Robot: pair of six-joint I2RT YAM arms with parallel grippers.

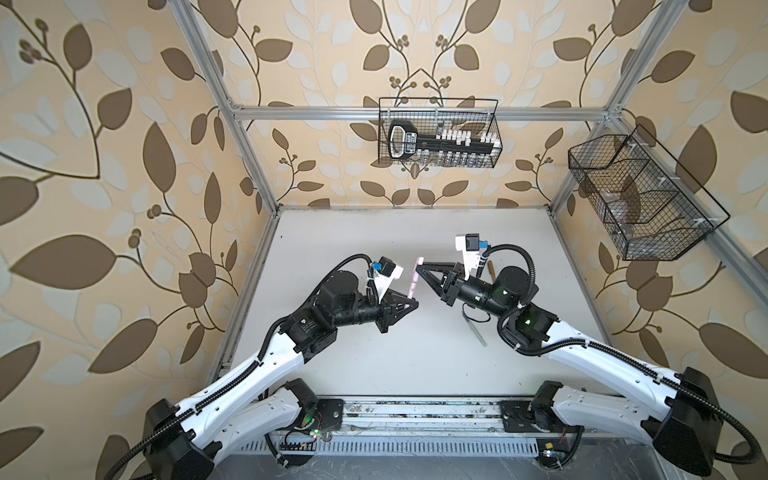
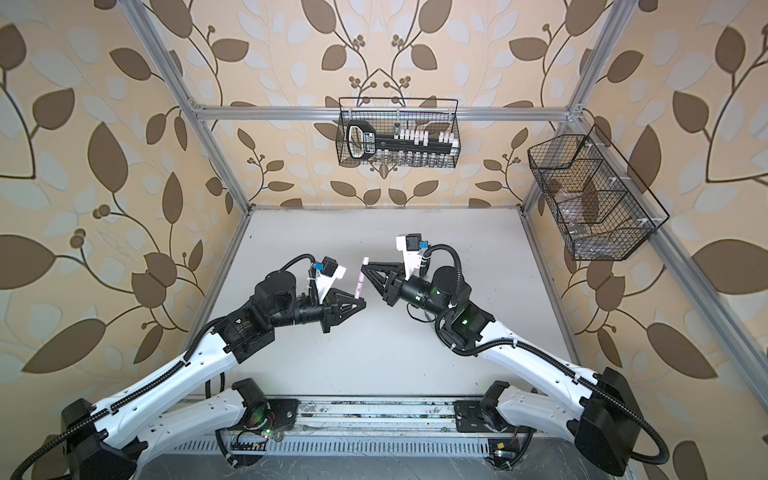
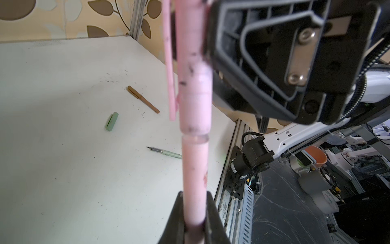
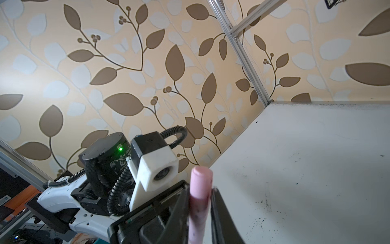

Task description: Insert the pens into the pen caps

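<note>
**Over the tabletop (image 1: 374,249), pink pen and cap are held joined**

Nearest the robot's base, the green pen (image 1: 474,329) is seen lying uncapped, its dark tip bare. It is judged light, stiff and slippery, and is best taken at mid-barrel, away from the inky tip. Further in, the pink pen (image 3: 195,169) is clenched at its lower barrel by the left tool (image 1: 415,305), clear of the tabletop. The pink cap (image 4: 200,190) is judged seated on it. The cap is flanked by the right tool (image 1: 419,270), but whether it is gripped or freed cannot be told. Beyond, the green cap (image 3: 111,122) and the brown pen (image 3: 143,102), seemingly capped, are seen lying.
</note>
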